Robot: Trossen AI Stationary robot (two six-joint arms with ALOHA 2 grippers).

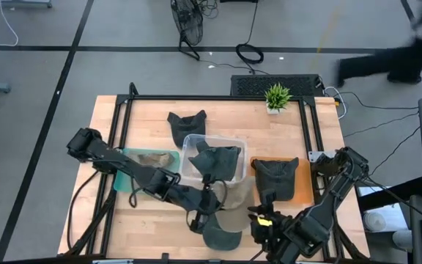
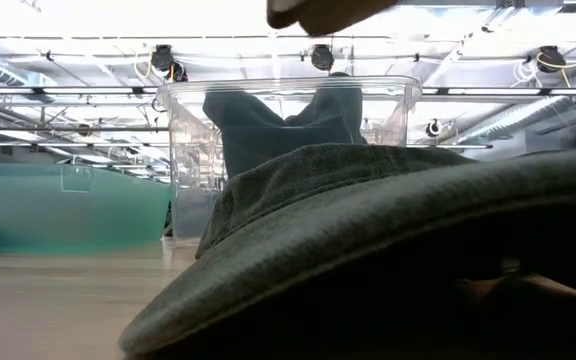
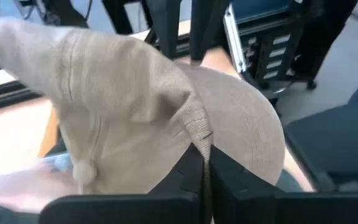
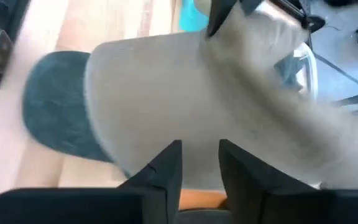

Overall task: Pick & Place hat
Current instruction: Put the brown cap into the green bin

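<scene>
Handover is what I am judging myself to be doing: my left end effector is pinching the tan hat near the worktop's front edge, my right end effector is standing parted against it, next needing clean separation before placing.

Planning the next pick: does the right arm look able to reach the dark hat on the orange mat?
Probably yes. The dark hat lies uncovered on the orange mat, beside the right arm, whose pincer sits just in front.

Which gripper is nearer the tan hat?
Left. The left gripper is shut on the tan hat, pinching its fabric. The right gripper sits just at its edge, fingers apart.
</scene>
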